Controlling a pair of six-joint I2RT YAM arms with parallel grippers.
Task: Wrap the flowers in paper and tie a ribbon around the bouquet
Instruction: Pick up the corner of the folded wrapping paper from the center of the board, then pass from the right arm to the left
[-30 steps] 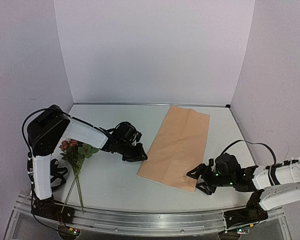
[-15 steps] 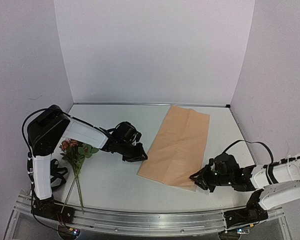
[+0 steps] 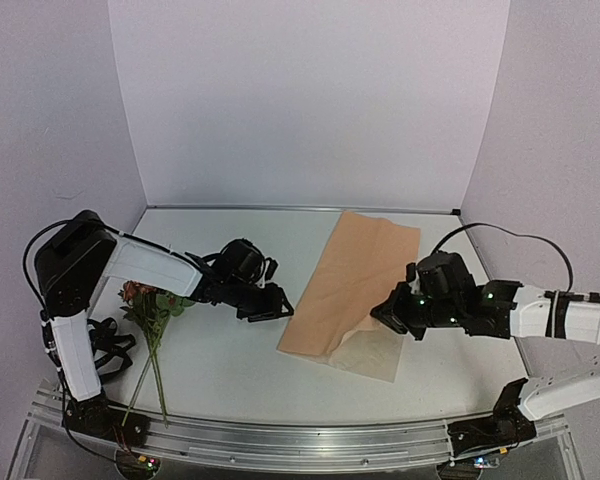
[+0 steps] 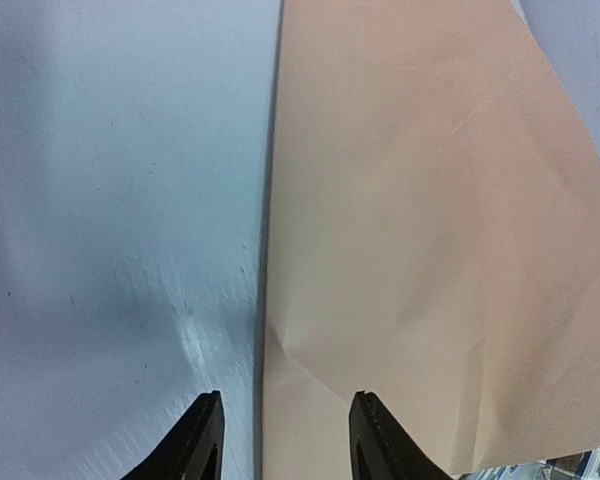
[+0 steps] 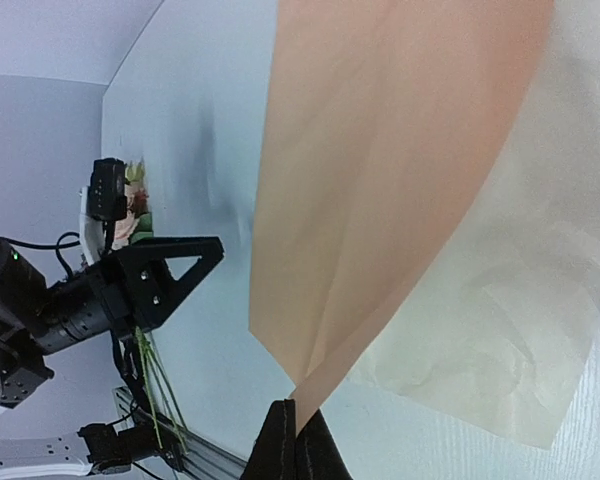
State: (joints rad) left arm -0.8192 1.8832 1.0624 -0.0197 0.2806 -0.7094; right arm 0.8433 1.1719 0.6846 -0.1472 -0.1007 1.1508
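Observation:
The tan paper (image 3: 358,270) lies on the table right of centre. My right gripper (image 3: 384,313) is shut on its near right corner and holds that corner up off the table. In the right wrist view the corner comes to a point between the shut fingertips of the right gripper (image 5: 298,412), with the paper (image 5: 380,150) rising from it. My left gripper (image 3: 278,308) is open at the sheet's near left edge. In the left wrist view the left gripper (image 4: 287,400) straddles the edge of the paper (image 4: 420,220). The flowers (image 3: 150,300) lie far left. The ribbon and the bouquet are in view.
A paler, whitish sheet (image 3: 372,352) lies flat under the lifted corner, and the right wrist view shows this sheet (image 5: 510,330) too. The black ribbon lies coiled by the left base. A metal rail (image 3: 280,440) runs along the near edge. Walls close in on three sides.
My right gripper shut on the paper's near right corner and raised it toward the far left, uncovering the pale sheet. The left gripper's jaws opened wider at the paper's left edge.

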